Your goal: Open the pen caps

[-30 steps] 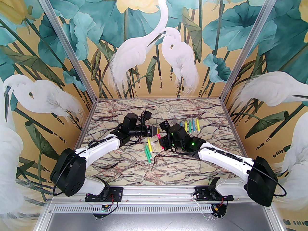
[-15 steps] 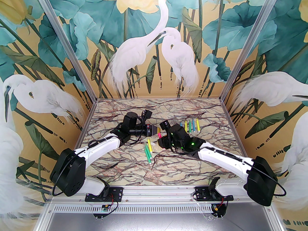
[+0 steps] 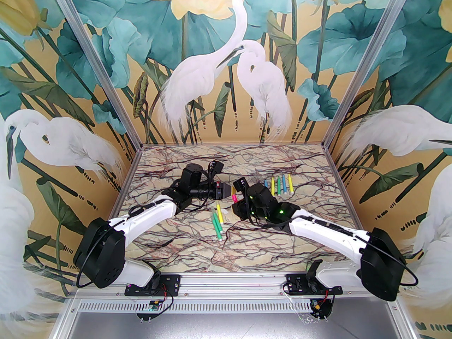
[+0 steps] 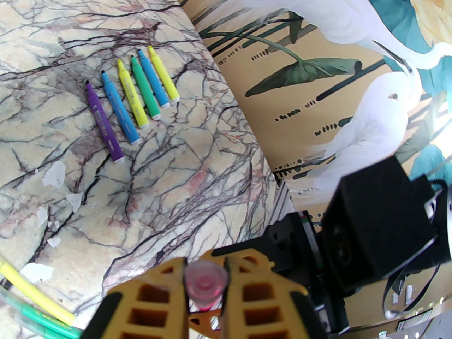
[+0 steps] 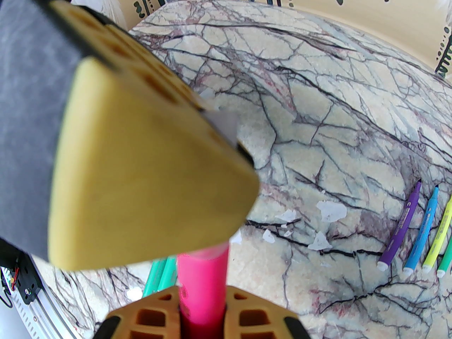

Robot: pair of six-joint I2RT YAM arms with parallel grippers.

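- Two grippers meet above the middle of the marble table (image 3: 176, 245), with one pink pen (image 3: 233, 199) held off the surface between them.
- Left gripper (image 3: 229, 191) reaches in from 9 o'clock. Its jaws pinch the cap (image 4: 206, 281) at the pen's end, and pink shows through the cap.
- Three pens (image 3: 217, 221), green and yellow, lie close together on the table at 6 o'clock from the grippers.
- Right gripper (image 5: 203, 300) comes in from 4 o'clock, its jaws pressed onto the pink barrel.
- Loose pale flakes (image 4: 53, 175) lie scattered on the table at 1 o'clock from the grippers.
- Six pens with bare tips (image 4: 134, 97) lie side by side at 2 o'clock: purple, blue, yellow, green, blue, yellow.
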